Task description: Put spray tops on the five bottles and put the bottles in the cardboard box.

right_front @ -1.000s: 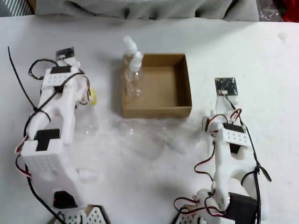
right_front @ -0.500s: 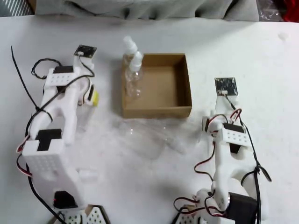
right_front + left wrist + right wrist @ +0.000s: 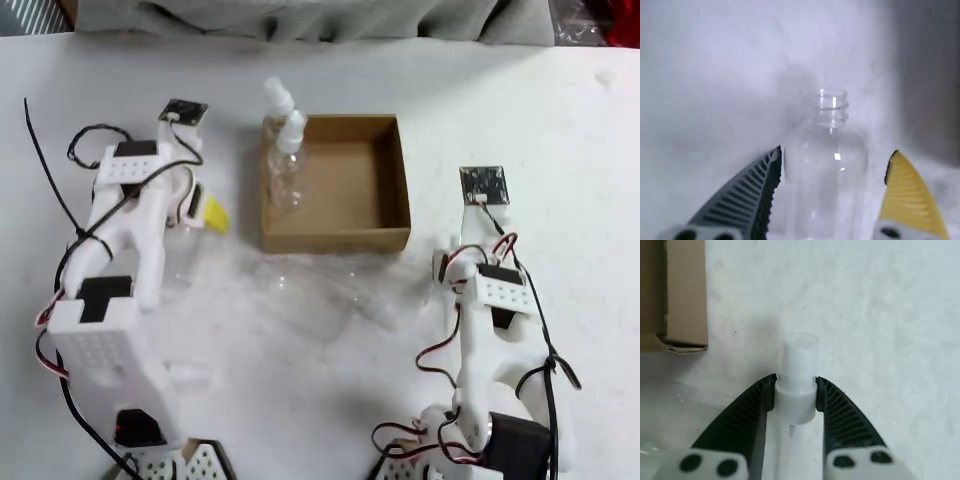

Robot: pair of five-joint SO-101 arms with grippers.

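Observation:
A clear bottle [image 3: 825,165] with a bare threaded neck stands between the fingers of my left gripper [image 3: 836,151], which is open; the black finger and the yellow finger [image 3: 213,213] are each a little off its sides. My right gripper [image 3: 795,382] is shut on a white spray top [image 3: 796,390] just above the table. The cardboard box [image 3: 385,185] sits at the table's middle, its corner [image 3: 682,300] close to the right gripper. Two bottles with spray tops [image 3: 285,150] stand inside the box against its left wall.
Clear bottles without tops [image 3: 305,290] lie on the table in front of the box, between the two arms. A small white piece [image 3: 188,375] lies beside the left arm's base. Grey cloth [image 3: 300,20] lines the far edge.
The left arm turned its wrist toward the box, then its yellow finger swung outward, opening the gripper. The right arm kept still with the spray top.

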